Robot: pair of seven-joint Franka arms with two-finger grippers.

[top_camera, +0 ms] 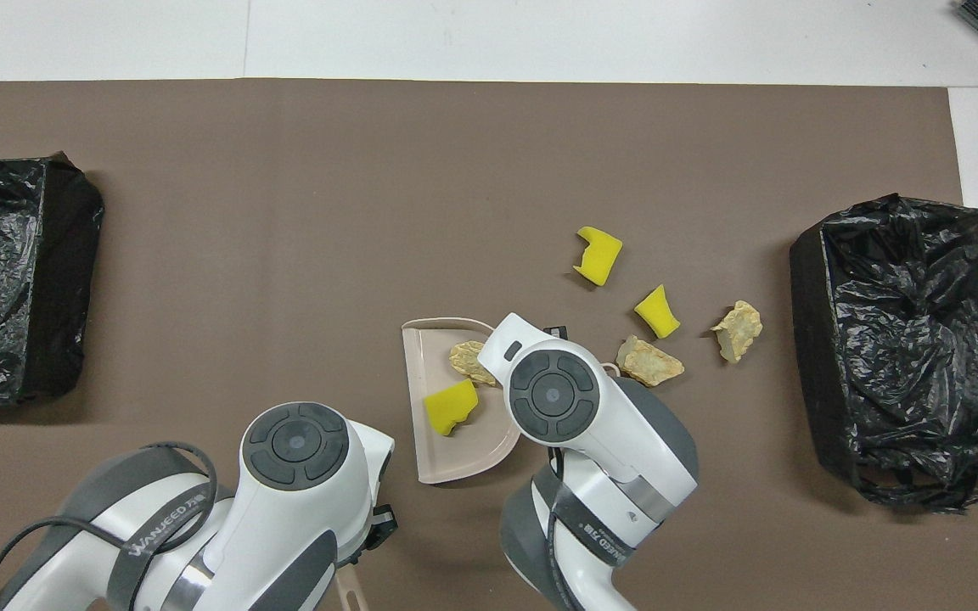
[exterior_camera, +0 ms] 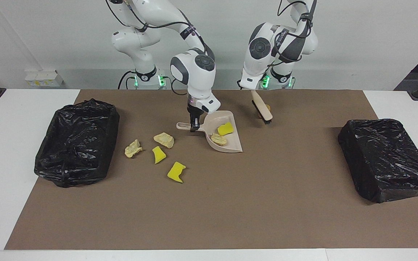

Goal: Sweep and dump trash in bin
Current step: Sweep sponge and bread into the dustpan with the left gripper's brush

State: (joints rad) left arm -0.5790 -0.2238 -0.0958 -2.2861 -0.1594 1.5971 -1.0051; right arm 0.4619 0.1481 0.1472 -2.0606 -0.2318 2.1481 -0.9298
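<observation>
My right gripper [exterior_camera: 194,126] is shut on the handle of the beige dustpan [exterior_camera: 230,145], which rests on the mat. In the pan lie a bright yellow sponge bit [exterior_camera: 225,128] [top_camera: 451,407] and a pale foam chunk [exterior_camera: 218,139] [top_camera: 470,361]. The left gripper [exterior_camera: 251,90] is shut on the wooden brush [exterior_camera: 262,108], raised and tilted over the golden-brown lump [exterior_camera: 268,107], which shows only partly past it. More trash lies loose on the mat: two foam chunks [exterior_camera: 164,140] [exterior_camera: 133,148] and two yellow bits [exterior_camera: 158,154] [exterior_camera: 176,172].
A black-lined bin [exterior_camera: 76,143] [top_camera: 913,356] stands open at the right arm's end of the brown mat [exterior_camera: 230,203]. Another black-bagged bin [exterior_camera: 386,159] [top_camera: 5,280] sits at the left arm's end. In the overhead view both arms cover their grippers.
</observation>
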